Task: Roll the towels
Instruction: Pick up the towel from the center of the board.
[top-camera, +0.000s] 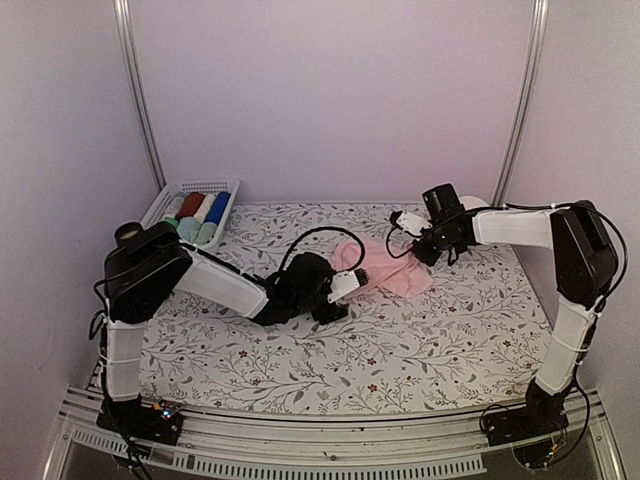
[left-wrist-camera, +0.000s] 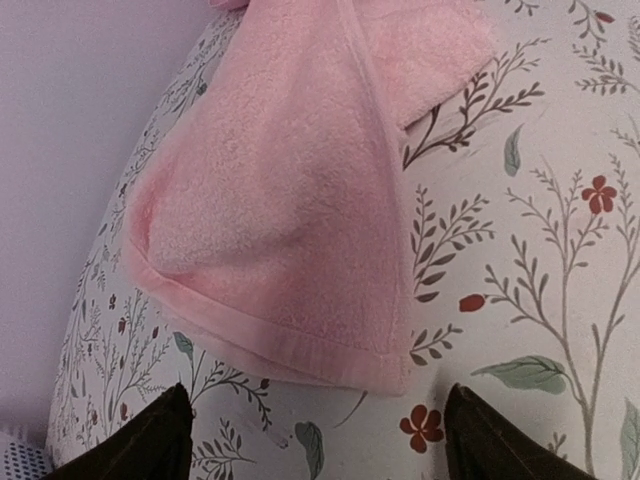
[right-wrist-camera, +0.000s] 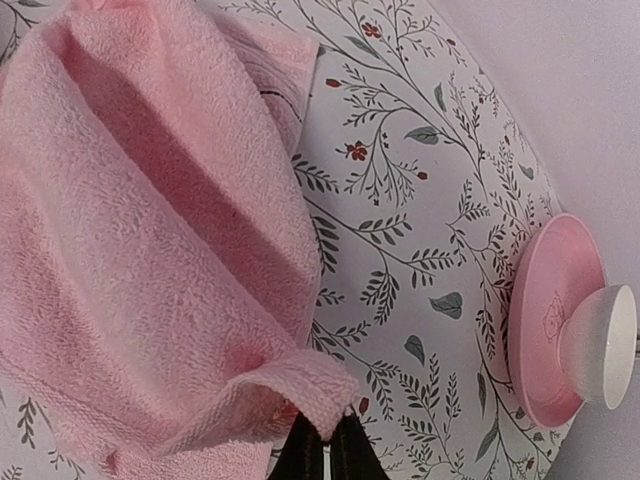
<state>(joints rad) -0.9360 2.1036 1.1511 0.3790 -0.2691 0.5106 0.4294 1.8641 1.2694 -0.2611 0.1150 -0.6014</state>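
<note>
A pale pink towel (top-camera: 385, 268) lies crumpled and partly folded on the floral tablecloth at mid-table. My right gripper (right-wrist-camera: 327, 440) is shut on one hemmed corner of the pink towel (right-wrist-camera: 150, 230) and holds it just off the cloth; from above, the right gripper (top-camera: 408, 232) sits at the towel's far right end. My left gripper (left-wrist-camera: 318, 420) stands open, its dark fingers on either side of the bare cloth just short of the towel's near corner (left-wrist-camera: 280, 200), not touching it. In the top view the left gripper (top-camera: 352, 283) is at the towel's left edge. A pale mint green towel (top-camera: 197, 231) lies rolled in the basket.
A white basket (top-camera: 232, 196) at the back left holds rolled cloths in dark red, white and blue. A pink saucer with a white cup (right-wrist-camera: 555, 320) stands at the back right, close behind the right gripper. Walls enclose the table on three sides.
</note>
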